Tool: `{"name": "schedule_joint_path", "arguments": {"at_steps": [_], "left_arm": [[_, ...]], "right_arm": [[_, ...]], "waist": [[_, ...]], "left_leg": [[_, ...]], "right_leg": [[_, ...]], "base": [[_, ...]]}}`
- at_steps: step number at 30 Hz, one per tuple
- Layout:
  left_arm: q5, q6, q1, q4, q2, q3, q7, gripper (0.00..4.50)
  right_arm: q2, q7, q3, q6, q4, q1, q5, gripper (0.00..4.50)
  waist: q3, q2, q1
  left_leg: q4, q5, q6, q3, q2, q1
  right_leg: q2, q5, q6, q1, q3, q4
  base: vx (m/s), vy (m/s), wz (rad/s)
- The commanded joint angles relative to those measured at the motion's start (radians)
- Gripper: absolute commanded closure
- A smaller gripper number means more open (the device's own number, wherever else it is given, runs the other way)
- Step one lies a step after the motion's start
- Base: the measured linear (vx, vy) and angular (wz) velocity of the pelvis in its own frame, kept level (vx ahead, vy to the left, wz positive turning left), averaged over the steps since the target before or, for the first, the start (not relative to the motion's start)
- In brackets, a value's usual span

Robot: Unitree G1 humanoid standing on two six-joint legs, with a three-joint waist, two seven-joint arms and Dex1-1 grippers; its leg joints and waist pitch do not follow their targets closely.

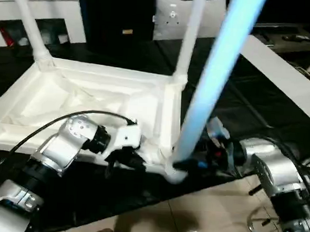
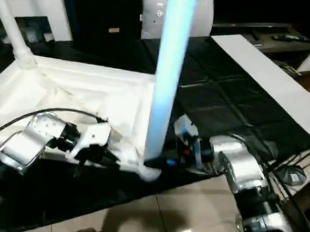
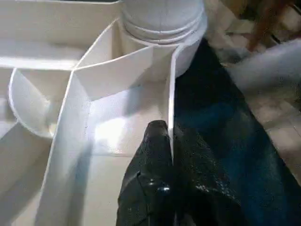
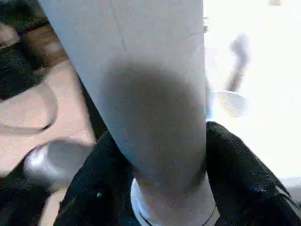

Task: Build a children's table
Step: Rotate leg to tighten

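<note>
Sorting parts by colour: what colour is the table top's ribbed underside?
White, like its ribs. The table top shows best in the left wrist view.

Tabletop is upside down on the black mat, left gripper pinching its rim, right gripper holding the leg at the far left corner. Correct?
Not quite. The right gripper holds the leg at the near right corner socket, as the left eye view shows. The tabletop is upside down on the black mat, left gripper pinching its rim.

No legible text or labels
</note>
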Motion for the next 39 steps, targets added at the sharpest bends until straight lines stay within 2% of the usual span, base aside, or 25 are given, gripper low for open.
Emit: {"name": "schedule_joint_path", "arguments": {"at_steps": [1,3,4,5,7,8,10,12,17,18,20,22,24,25,26,27,28,30,31,32,33,34,36,37,39], "left_arm": [[-0.018,0.086,0.011,-0.052,-0.064,0.018,0.111,4.5],[-0.015,0.124,0.016,-0.064,-0.086,0.036,0.16,4.5],[-0.011,0.152,0.019,-0.073,-0.105,0.048,0.197,4.5],[0.005,0.206,0.022,-0.091,-0.141,0.067,0.272,4.5],[0.013,0.241,0.024,-0.104,-0.164,0.076,0.314,4.5],[0.026,0.291,0.027,-0.124,-0.197,0.088,0.377,4.5],[0.05,0.328,0.025,-0.131,-0.239,0.1,0.454,4.5],[0.072,0.345,0.017,-0.125,-0.288,0.115,0.539,4.5],[0.083,0.379,0.01,-0.135,-0.344,0.122,0.615,4.5],[0.09,0.388,0.008,-0.139,-0.354,0.115,0.632,4.5],[0.091,0.389,0.007,-0.139,-0.358,0.115,0.639,4.5],[0.101,0.377,0.004,-0.133,-0.352,0.11,0.643,4.5],[0.104,0.373,0.004,-0.131,-0.347,0.107,0.639,4.5],[0.103,0.365,0.005,-0.13,-0.337,0.101,0.629,4.5],[0.103,0.356,0.008,-0.132,-0.325,0.094,0.617,4.5],[0.101,0.345,0.013,-0.134,-0.305,0.083,0.595,4.5],[0.097,0.329,0.019,-0.134,-0.286,0.076,0.571,4.5],[0.091,0.32,0.023,-0.134,-0.275,0.076,0.555,4.5],[0.083,0.304,0.026,-0.132,-0.263,0.074,0.532,4.5],[0.076,0.277,0.028,-0.125,-0.244,0.071,0.501,4.5],[0.072,0.249,0.03,-0.116,-0.225,0.066,0.469,4.5],[0.065,0.197,0.031,-0.1,-0.194,0.059,0.417,4.5],[0.062,0.177,0.031,-0.094,-0.184,0.057,0.396,4.5],[0.047,0.122,0.032,-0.086,-0.148,0.042,0.328,4.5],[0.035,0.095,0.031,-0.083,-0.126,0.032,0.287,4.5]], "right_arm": [[0.08,-0.142,-0.008,0.049,-0.031,0.009,0.016,2.48],[0.114,-0.207,-0.018,0.055,-0.035,0.012,0.005,2.48],[0.142,-0.262,-0.024,0.055,-0.034,0.012,-0.008,2.48],[0.196,-0.369,-0.034,0.063,-0.03,0.01,-0.036,2.48],[0.23,-0.439,-0.041,0.07,-0.025,0.006,-0.055,2.48],[0.277,-0.54,-0.052,0.094,-0.019,0.0,-0.077,2.48],[0.334,-0.676,-0.072,0.111,0.009,-0.018,-0.108,2.5],[0.385,-0.779,-0.093,0.113,0.042,-0.04,-0.122,2.5],[0.439,-0.862,-0.118,0.094,0.066,-0.055,-0.126,2.5],[0.44,-0.861,-0.105,0.064,0.062,-0.049,-0.149,2.15],[0.44,-0.859,-0.098,0.056,0.052,-0.042,-0.156,1.81],[0.445,-0.869,-0.1,0.05,0.028,-0.022,-0.155,1.75],[0.443,-0.865,-0.098,0.043,0.02,-0.014,-0.154,1.41],[0.431,-0.849,-0.091,0.027,0.006,0.0,-0.151,1.35],[0.419,-0.833,-0.088,0.014,-0.007,0.013,-0.146,1.32],[0.399,-0.807,-0.087,-0.004,-0.025,0.029,-0.138,1.32],[0.376,-0.784,-0.091,-0.019,-0.042,0.043,-0.133,1.06],[0.358,-0.76,-0.096,-0.036,-0.05,0.052,-0.131,0.9],[0.336,-0.722,-0.097,-0.049,-0.064,0.064,-0.123,0.85],[0.301,-0.671,-0.101,-0.072,-0.077,0.08,-0.116,0.75],[0.27,-0.623,-0.105,-0.086,-0.088,0.091,-0.106,0.61],[0.219,-0.56,-0.111,-0.113,-0.095,0.102,-0.101,0.5],[0.2,-0.54,-0.112,-0.125,-0.095,0.104,-0.103,0.38],[0.145,-0.467,-0.108,-0.143,-0.1,0.108,-0.093,0.38],[0.11,-0.418,-0.103,-0.157,-0.102,0.11,-0.086,0.38]], "waist": [[-0.062,-0.002,-0.01],[-0.063,-0.005,-0.031],[-0.064,-0.006,-0.043],[-0.065,-0.005,-0.048],[-0.066,-0.005,-0.067],[-0.066,-0.002,-0.07],[-0.069,-0.005,-0.081],[-0.068,-0.002,-0.085],[-0.071,0.0,-0.08],[-0.072,0.001,-0.079],[-0.072,0.0,-0.077],[-0.069,0.0,-0.075],[-0.068,0.001,-0.074],[-0.067,0.002,-0.072],[-0.066,0.008,-0.07],[-0.066,0.004,-0.069],[-0.068,0.004,-0.067],[-0.068,0.004,-0.067],[-0.069,0.002,-0.065],[-0.07,0.0,-0.062],[-0.069,0.001,-0.059],[-0.069,0.0,-0.056],[-0.068,0.002,-0.054],[-0.067,-0.004,-0.051],[-0.066,-0.001,-0.045]], "left_leg": [[-0.081,-0.243,0.0,-0.044,0.081,0.02],[-0.083,-0.257,-0.007,-0.051,0.078,0.012],[-0.083,-0.254,-0.005,-0.054,0.078,0.007],[-0.083,-0.25,-0.003,-0.054,0.078,0.007],[-0.082,-0.247,-0.001,-0.053,0.076,0.007],[-0.08,-0.245,0.003,-0.052,0.075,0.007],[-0.079,-0.217,0.014,-0.049,0.073,0.005],[-0.077,-0.204,0.02,-0.047,0.072,0.006],[-0.078,-0.163,0.048,-0.043,0.074,0.004],[-0.078,-0.151,0.053,-0.042,0.076,0.005],[-0.077,-0.144,0.063,-0.041,0.074,0.002],[-0.078,-0.161,0.063,-0.041,0.074,0.003],[-0.079,-0.172,0.058,-0.041,0.075,0.005],[-0.081,-0.185,0.05,-0.042,0.076,0.007],[-0.082,-0.19,0.046,-0.043,0.076,0.007],[-0.083,-0.195,0.045,-0.043,0.076,0.007],[-0.083,-0.191,0.047,-0.042,0.077,0.008],[-0.082,-0.177,0.051,-0.042,0.076,0.006],[-0.081,-0.167,0.061,-0.042,0.076,0.004],[-0.08,-0.16,0.065,-0.042,0.075,0.004],[-0.079,-0.158,0.075,-0.041,0.076,0.005],[-0.078,-0.157,0.082,-0.04,0.075,0.004],[-0.078,-0.162,0.084,-0.038,0.076,0.005],[-0.079,-0.172,0.083,-0.038,0.076,0.006],[-0.08,-0.189,0.078,-0.039,0.078,0.009]], "right_leg": [[-0.091,-0.52,-0.156,0.04,0.067,-0.085],[-0.09,-0.558,-0.13,0.043,0.061,-0.091],[-0.089,-0.549,-0.128,0.047,0.06,-0.088],[-0.089,-0.538,-0.13,0.047,0.06,-0.089],[-0.087,-0.504,-0.146,0.042,0.061,-0.088],[-0.088,-0.495,-0.15,0.043,0.062,-0.087],[-0.083,-0.441,-0.169,0.043,0.063,-0.084],[-0.082,-0.42,-0.18,0.04,0.064,-0.083],[-0.077,-0.327,-0.192,0.045,0.065,-0.075],[-0.077,-0.294,-0.2,0.045,0.065,-0.071],[-0.078,-0.275,-0.207,0.048,0.066,-0.069],[-0.08,-0.305,-0.198,0.047,0.066,-0.075],[-0.079,-0.325,-0.192,0.045,0.066,-0.077],[-0.079,-0.34,-0.185,0.044,0.067,-0.079],[-0.079,-0.34,-0.184,0.043,0.067,-0.079],[-0.078,-0.336,-0.178,0.043,0.067,-0.08],[-0.078,-0.316,-0.179,0.045,0.068,-0.075],[-0.077,-0.289,-0.189,0.046,0.068,-0.072],[-0.079,-0.273,-0.198,0.049,0.068,-0.071],[-0.079,-0.271,-0.191,0.052,0.067,-0.071],[-0.08,-0.27,-0.196,0.05,0.068,-0.071],[-0.079,-0.275,-0.195,0.05,0.067,-0.072],[-0.079,-0.28,-0.194,0.046,0.069,-0.071],[-0.078,-0.308,-0.192,0.045,0.068,-0.076],[-0.081,-0.345,-0.182,0.045,0.068,-0.078]], "base": [[0.0,0.0,0.0],[0.0,0.0,0.0],[0.0,0.0,0.0],[0.0,0.0,0.0],[0.0,0.0,0.0],[0.0,0.0,0.0],[0.0,0.0,0.0],[0.0,0.0,0.0],[0.0,0.0,0.0],[0.0,0.0,0.0],[0.0,0.0,0.0],[0.0,0.0,0.0],[0.0,0.0,0.0],[0.0,0.0,0.0],[0.0,0.0,0.0],[0.0,0.0,0.0],[0.0,0.0,0.0],[0.0,0.0,0.0],[0.0,0.0,0.0],[0.0,0.0,0.0],[0.0,0.0,0.0],[0.0,0.0,0.0],[0.0,0.0,0.0],[0.0,0.0,0.0],[0.0,0.0,0.0]]}}
